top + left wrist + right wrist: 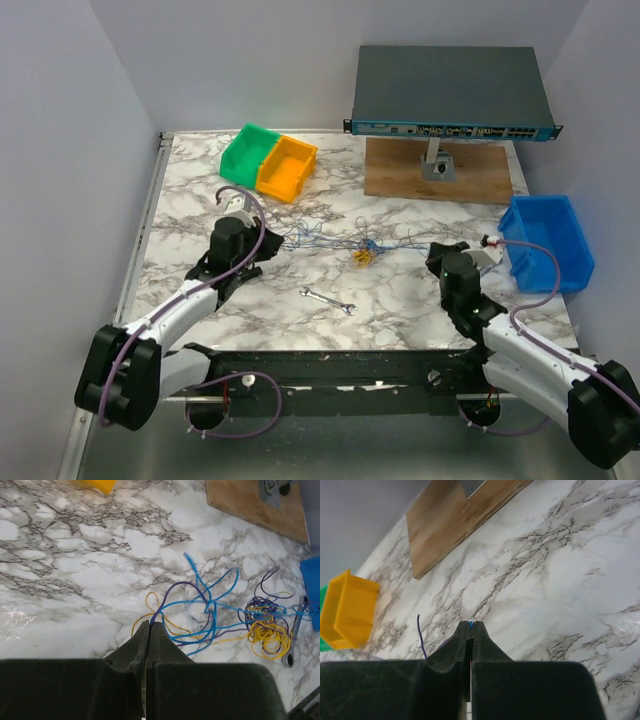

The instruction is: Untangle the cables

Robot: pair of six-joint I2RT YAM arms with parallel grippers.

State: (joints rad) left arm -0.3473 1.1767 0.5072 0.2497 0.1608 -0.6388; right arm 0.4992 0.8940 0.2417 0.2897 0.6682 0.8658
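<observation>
Black left end effector (148,631) and right end effector (470,627) each clench strands of thin blue or purple cables (267,632), mostly tangled.

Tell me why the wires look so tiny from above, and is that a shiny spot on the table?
Top view: the cables are thread-thin and far off, nearly lost against the veined marble table. Left wrist view: they show sharp and colourful, with a glare patch at the picture's left edge. Right wrist view: similar glare at the right edge.
</observation>
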